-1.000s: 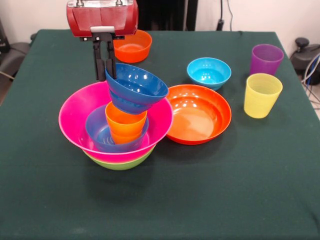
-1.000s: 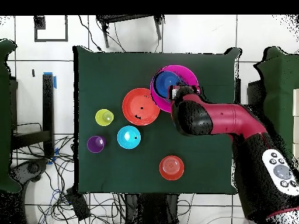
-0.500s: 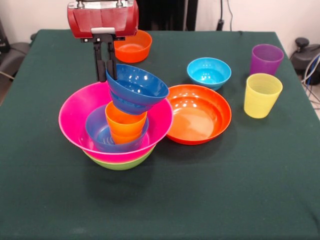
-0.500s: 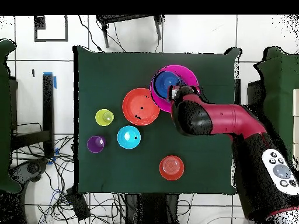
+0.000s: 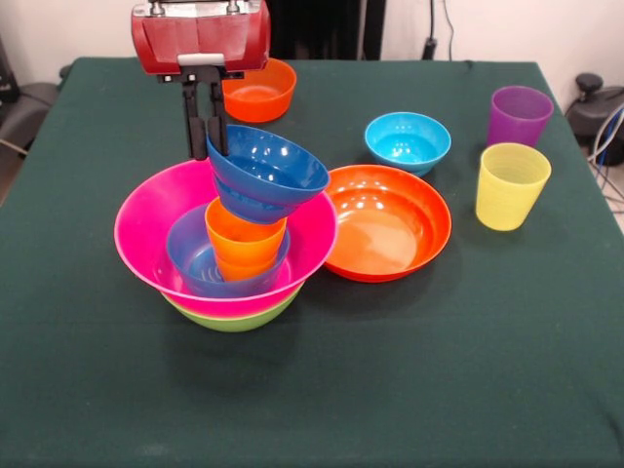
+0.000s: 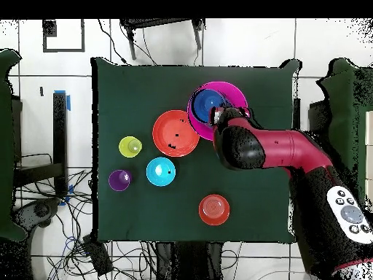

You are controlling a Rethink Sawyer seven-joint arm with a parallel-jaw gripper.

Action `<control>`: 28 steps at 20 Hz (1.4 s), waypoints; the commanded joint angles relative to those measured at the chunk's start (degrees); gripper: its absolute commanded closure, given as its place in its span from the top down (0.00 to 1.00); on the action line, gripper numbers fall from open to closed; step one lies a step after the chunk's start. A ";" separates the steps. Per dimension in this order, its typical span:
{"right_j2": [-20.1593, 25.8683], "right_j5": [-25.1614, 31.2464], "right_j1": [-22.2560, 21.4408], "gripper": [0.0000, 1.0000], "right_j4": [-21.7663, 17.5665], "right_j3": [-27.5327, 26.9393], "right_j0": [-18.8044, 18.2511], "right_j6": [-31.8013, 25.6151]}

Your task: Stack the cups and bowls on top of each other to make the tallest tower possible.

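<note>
A dark green cloth covers the table (image 5: 409,390), and every piece of plastic stands on it. Our gripper (image 5: 206,125) hangs over the far left part of the table with its fingers pinching the far rim of the dark blue bowl (image 5: 265,173). That bowl sits tilted on the upturned mouth of the orange cup (image 5: 245,241), its open side leaning toward the right and near. What matters for us is this: the bowl lies just right of and below the fingers, with its weight off to the right of the cup's axis, so we judge that it could slide off once it is let go unless it is first levelled.

The tower (image 5: 226,255) stands at left centre: lime bowl (image 5: 234,318) at the bottom, pink bowl (image 5: 146,226) in it, a small blue bowl (image 5: 191,255), then the orange cup, then the held bowl.

We count seven bowls: four in the tower, plus the shallow orange bowl (image 5: 387,221) touching the pink one's right side, the cyan bowl (image 5: 408,140) beyond it, and a small orange bowl (image 5: 259,91) at the far edge. We count three cups: orange, yellow (image 5: 511,185) and purple (image 5: 519,115), the last two together at far right.
</note>
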 commanded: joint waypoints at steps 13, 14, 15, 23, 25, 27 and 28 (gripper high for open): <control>-1.80 -1.16 3.07 0.00 -3.90 -0.14 1.67 0.91; -1.88 -1.15 3.13 0.00 -3.95 -0.29 1.77 0.92; -1.97 -1.11 3.05 0.00 -3.95 -0.34 1.89 0.99; -1.81 -2.86 2.87 0.00 -3.75 0.11 1.65 1.97; -1.97 -3.92 2.87 0.00 -3.90 0.17 1.70 2.46; -1.97 -4.71 2.90 0.00 -3.96 0.24 1.65 2.67; -1.94 -4.97 2.92 0.00 -3.95 0.22 1.64 2.71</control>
